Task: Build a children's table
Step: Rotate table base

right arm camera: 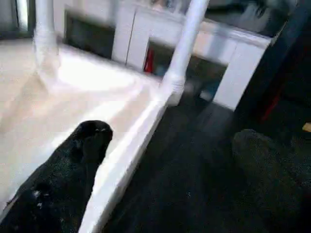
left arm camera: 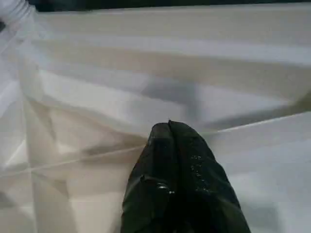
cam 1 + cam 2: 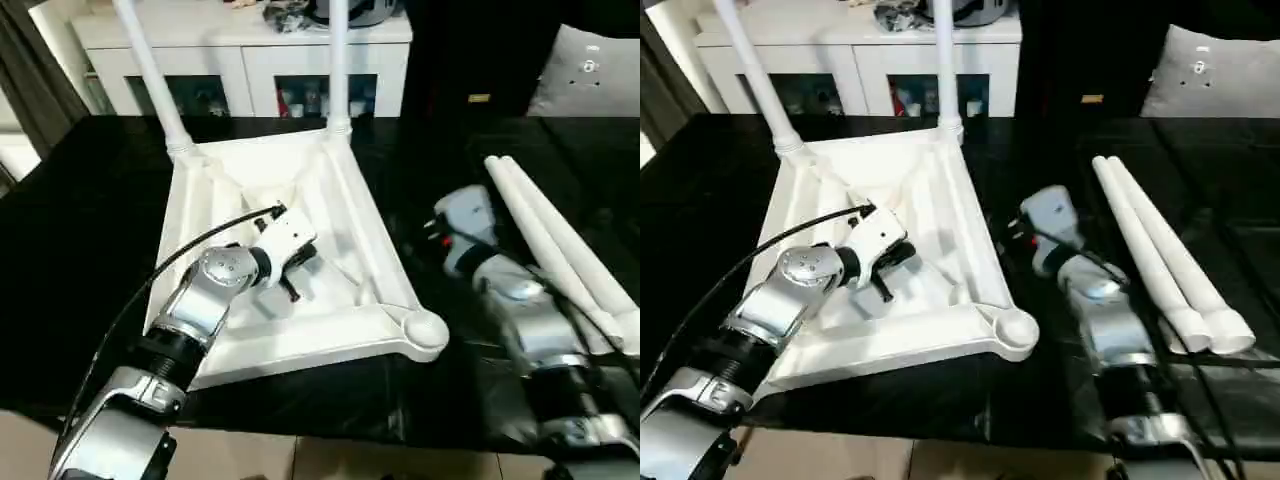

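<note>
Black floor mat (image 3: 60, 250), upturned white table top (image 3: 300, 340), white cabinet (image 3: 240, 50) behind

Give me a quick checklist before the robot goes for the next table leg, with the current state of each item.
1. Two legs standing upright in the far corner sockets of the tabletop: ok.
2. Near right corner socket free for a leg: ok.
3. Two loose legs lying side by side beside the right arm: ok.
4. Right claw open and holding nothing: ok.
5. Left claw shut over the ribbed underside, holding nothing: ok.
6. Near left socket free: cannot tell, the left arm covers it.
</note>
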{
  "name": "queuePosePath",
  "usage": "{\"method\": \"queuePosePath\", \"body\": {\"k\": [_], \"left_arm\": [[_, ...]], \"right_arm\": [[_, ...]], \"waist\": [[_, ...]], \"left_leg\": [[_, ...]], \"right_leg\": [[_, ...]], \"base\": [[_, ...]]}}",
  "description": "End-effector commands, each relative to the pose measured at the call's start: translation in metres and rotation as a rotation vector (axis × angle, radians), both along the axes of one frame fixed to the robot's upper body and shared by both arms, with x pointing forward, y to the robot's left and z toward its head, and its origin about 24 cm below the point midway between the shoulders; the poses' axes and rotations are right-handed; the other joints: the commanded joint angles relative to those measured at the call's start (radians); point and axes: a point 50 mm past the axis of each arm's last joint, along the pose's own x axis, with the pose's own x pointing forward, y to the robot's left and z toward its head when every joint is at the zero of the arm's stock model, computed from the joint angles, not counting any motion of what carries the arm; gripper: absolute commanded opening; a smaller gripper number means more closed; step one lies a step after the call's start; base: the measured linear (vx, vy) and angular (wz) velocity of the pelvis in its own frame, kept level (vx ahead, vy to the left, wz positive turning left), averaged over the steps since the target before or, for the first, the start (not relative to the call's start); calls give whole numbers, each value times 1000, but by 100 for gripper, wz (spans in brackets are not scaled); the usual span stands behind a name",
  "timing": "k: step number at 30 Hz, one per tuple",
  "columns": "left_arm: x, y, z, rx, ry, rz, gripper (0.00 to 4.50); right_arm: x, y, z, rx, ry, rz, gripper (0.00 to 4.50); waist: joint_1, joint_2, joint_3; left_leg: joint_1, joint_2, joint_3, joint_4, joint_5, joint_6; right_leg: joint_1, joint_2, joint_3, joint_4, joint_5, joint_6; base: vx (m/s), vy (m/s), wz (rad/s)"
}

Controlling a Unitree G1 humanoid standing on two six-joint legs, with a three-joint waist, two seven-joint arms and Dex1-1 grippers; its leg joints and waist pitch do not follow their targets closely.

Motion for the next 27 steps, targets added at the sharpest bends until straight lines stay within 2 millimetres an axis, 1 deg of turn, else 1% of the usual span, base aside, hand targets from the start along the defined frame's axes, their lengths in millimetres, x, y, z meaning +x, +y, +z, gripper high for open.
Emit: {"method": "queuePosePath", "body": {"k": [1, 2, 3, 4, 5, 6, 7, 8, 10, 11, 12, 13, 14, 15, 16, 17, 18, 19, 21, 23, 24, 25, 27], "left_arm": [[-5, 3, 4, -62, 10, -16, 9], [-9, 6, 6, -84, 22, -30, 9], [-12, 7, 6, -95, 28, -42, 9], [-12, 8, 7, -96, 29, -43, 9], [-15, 9, 7, -104, 35, -56, 34], [-22, 11, 8, -116, 56, -105, 34], [-27, 13, 9, -120, 69, -134, 34], [-32, 15, 10, -123, 81, -160, 43], [-38, 17, 11, -107, 91, -192, 60], [-39, 17, 12, -103, 91, -195, 71], [-42, 18, 13, -87, 91, -212, 77], [-45, 18, 13, -74, 98, -225, 89], [-47, 18, 13, -57, 107, -244, 89], [-50, 18, 13, -39, 119, -267, 103], [-53, 17, 14, -40, 128, -279, 115], [-54, 16, 15, -47, 130, -281, 115], [-54, 14, 17, -63, 134, -282, 120], [-55, 12, 18, -80, 141, -287, 125], [-55, 12, 18, -77, 149, -296, 152], [-55, 11, 18, -73, 150, -298, 162], [-56, 12, 18, -65, 148, -293, 172], [-55, 12, 17, -58, 143, -282, 185], [-51, 15, 18, -56, 113, -225, 185]], "right_arm": [[-6, -1, 8, 170, -6, 52, 450], [-11, 0, 10, 251, 15, 122, 450], [-15, 2, 11, 289, 27, 170, 450], [-15, 2, 11, 292, 28, 174, 450], [-18, 3, 12, 313, 33, 208, 450], [-21, 2, 14, 330, 23, 237, 450], [-24, -1, 17, 341, -3, 247, 450], [-25, -3, 19, 331, -33, 245, 450], [-27, -6, 22, 278, -76, 246, 450], [-28, -6, 22, 269, -80, 247, 450], [-30, -6, 23, 240, -93, 256, 450], [-32, -6, 23, 254, -91, 265, 450], [-33, -6, 24, 266, -91, 270, 450], [-34, -6, 25, 278, -89, 276, 450], [-36, -6, 26, 287, -87, 284, 450], [-36, -5, 26, 289, -86, 287, 450], [-37, -5, 26, 292, -84, 290, 450], [-38, -5, 26, 297, -83, 295, 450], [-39, -5, 25, 298, -77, 299, 450], [-40, -5, 24, 294, -72, 298, 450], [-40, -6, 22, 284, -58, 289, 450], [-39, -7, 20, 269, -34, 278, 450], [-37, -9, 10, 212, 61, 230, 450]], "waist": [[3, -14, -69], [3, -14, -69], [4, -13, -67], [4, -12, -65], [2, -8, -63], [4, -9, -61], [3, -8, -60], [3, -8, -59], [0, -7, -56], [-1, -6, -56], [0, -10, -57], [1, -7, -57], [2, -7, -57], [2, -2, -58], [0, -4, -58], [0, -2, -58], [-1, -3, -58], [0, -3, -57], [0, -2, -57], [-1, -2, -56], [-1, 0, -56], [-2, 0, -57], [-3, -1, -56]], "left_leg": [[-3, 48, -16, -65, -78, 151], [-4, 50, -17, -66, -79, 156], [-4, 52, -18, -67, -83, 160], [-3, 55, -18, -69, -97, 158], [-2, 53, -18, -72, -118, 144], [0, 55, -18, -75, -133, 136], [0, 58, -19, -78, -154, 117], [2, 57, -18, -79, -160, 110], [3, 52, -16, -81, -178, 87], [3, 52, -16, -81, -182, 82], [2, 52, -17, -81, -178, 79], [1, 51, -17, -81, -168, 80], [2, 52, -18, -81, -166, 81], [1, 52, -19, -82, -160, 84], [1, 53, -20, -82, -157, 86], [1, 53, -20, -82, -155, 84], [1, 52, -19, -81, -151, 86], [1, 51, -18, -81, -154, 85], [1, 49, -18, -81, -161, 81], [0, 48, -18, -81, -169, 77], [0, 48, -18, -81, -172, 74], [0, 47, -19, -82, -173, 74], [-1, 47, -20, -82, -163, 69]], "right_leg": [[67, -72, 49, -58, -140, -220], [67, -72, 49, -58, -137, -223], [68, -72, 48, -58, -141, -228], [64, -70, 48, -61, -164, -224], [63, -69, 47, -65, -196, -217], [64, -72, 48, -67, -219, -212], [62, -73, 50, -68, -249, -203], [58, -71, 50, -71, -262, -197], [55, -68, 50, -74, -293, -184], [55, -68, 50, -74, -298, -181], [56, -69, 51, -74, -296, -177], [56, -69, 52, -73, -284, -176], [57, -69, 53, -72, -277, -177], [57, -68, 53, -69, -263, -180], [58, -68, 52, -68, -251, -183], [59, -68, 52, -66, -242, -186], [59, -67, 52, -67, -233, -190], [58, -67, 52, -68, -240, -192], [58, -68, 52, -71, -259, -187], [58, -67, 51, -73, -271, -181], [59, -66, 51, -74, -276, -177], [59, -65, 50, -74, -277, -173], [60, -62, 49, -73, -270, -172]], "base": [[0, 0, 0], [0, 0, 0], [0, 0, 0], [0, 0, 0], [0, 0, 0], [0, 0, 0], [0, 0, 0], [0, 0, 0], [0, 0, 0], [0, 0, 0], [0, 0, 0], [0, 0, 0], [0, 0, 0], [0, 0, 0], [0, 0, 0], [0, 0, 0], [0, 0, 0], [0, 0, 0], [0, 0, 0], [0, 0, 0], [0, 0, 0], [0, 0, 0], [0, 0, 0]]}}
